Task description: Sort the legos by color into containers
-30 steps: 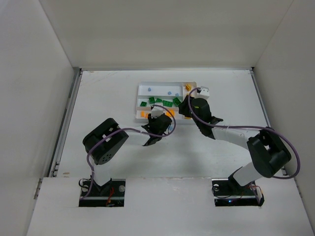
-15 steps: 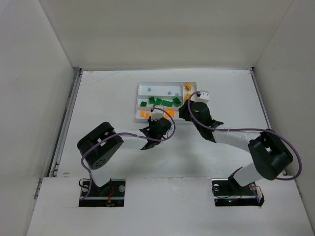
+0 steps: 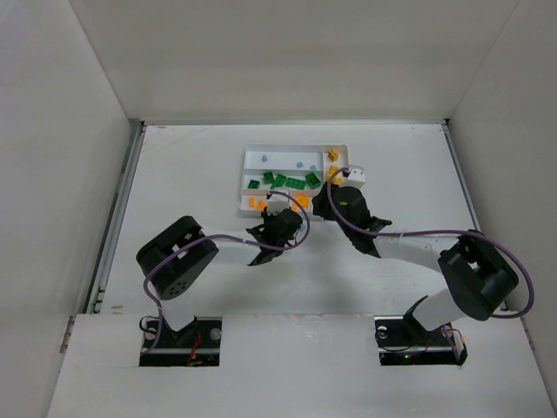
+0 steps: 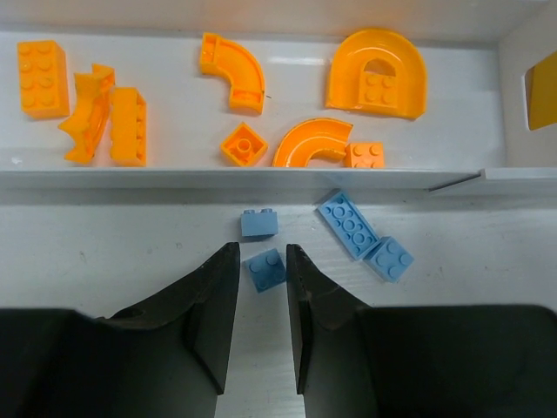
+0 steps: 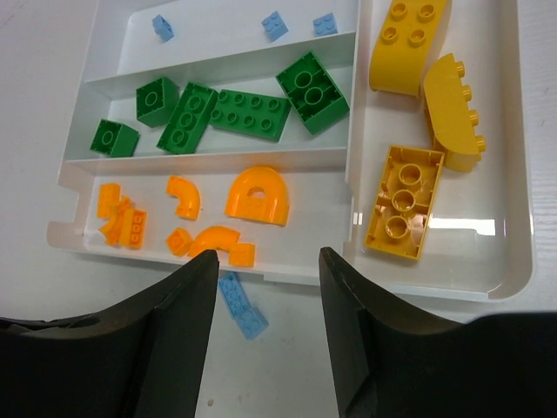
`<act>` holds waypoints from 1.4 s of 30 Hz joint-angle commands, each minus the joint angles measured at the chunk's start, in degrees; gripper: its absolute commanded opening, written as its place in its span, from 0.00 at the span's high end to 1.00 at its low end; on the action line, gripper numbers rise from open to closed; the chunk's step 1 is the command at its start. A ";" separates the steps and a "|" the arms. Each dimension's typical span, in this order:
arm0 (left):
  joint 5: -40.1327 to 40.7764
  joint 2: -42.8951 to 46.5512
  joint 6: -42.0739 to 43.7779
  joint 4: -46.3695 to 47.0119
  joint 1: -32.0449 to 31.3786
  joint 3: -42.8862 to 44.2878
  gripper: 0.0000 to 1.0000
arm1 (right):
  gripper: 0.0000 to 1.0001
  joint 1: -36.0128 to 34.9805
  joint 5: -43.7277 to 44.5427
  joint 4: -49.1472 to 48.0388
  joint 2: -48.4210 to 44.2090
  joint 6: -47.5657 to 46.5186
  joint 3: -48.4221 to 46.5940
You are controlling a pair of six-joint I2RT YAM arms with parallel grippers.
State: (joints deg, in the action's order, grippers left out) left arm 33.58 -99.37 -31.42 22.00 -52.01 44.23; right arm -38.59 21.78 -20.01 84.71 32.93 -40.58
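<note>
Left jaws narrowed around blue lego point(image 4: 265, 271).

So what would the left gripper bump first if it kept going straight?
The left gripper has a tiny light blue plastic brick between its jaws; next, probably, the second light blue brick just ahead.

white tray point(image 5: 357, 131) holding orange legos point(image 5: 258, 195), green legos point(image 5: 251, 115), yellow legos point(image 5: 406, 202) and light blue legos point(image 5: 275, 25); loose light blue bricks point(image 4: 265, 270) on the white table point(image 4: 104, 252).
</note>
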 commanded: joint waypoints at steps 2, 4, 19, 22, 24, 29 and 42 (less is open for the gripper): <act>-1.06 -0.73 -1.80 -0.11 0.73 0.77 0.74 | 0.44 -0.65 1.42 -2.40 -2.61 0.82 0.67; -1.15 -1.00 -1.98 -0.20 0.73 0.68 0.74 | 0.44 -1.00 1.68 -2.58 -3.32 1.17 1.55; -2.81 11.29 -2.07 -1.87 3.53 -1.51 0.87 | 0.63 -7.15 0.72 -2.75 1.07 1.44 4.45; -6.15 13.32 -2.42 -2.05 7.83 -0.46 0.87 | 0.56 -8.56 -1.21 -2.32 3.70 -0.23 3.23; -8.43 13.33 -2.68 -2.48 10.82 1.38 0.87 | 0.53 -9.44 -1.56 -1.96 5.20 -1.37 2.26; -12.13 9.39 -2.60 -3.10 16.97 8.22 0.86 | 0.50 -9.97 -1.74 -0.39 8.01 -2.17 0.59; -14.95 -12.23 -2.77 -8.37 25.33 32.57 0.84 | 0.49 -10.06 -0.69 0.85 9.86 -2.78 -0.03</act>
State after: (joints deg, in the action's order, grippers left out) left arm 19.40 -109.47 -34.11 16.16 -27.88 71.50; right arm -48.10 20.40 -18.72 93.89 31.09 -38.54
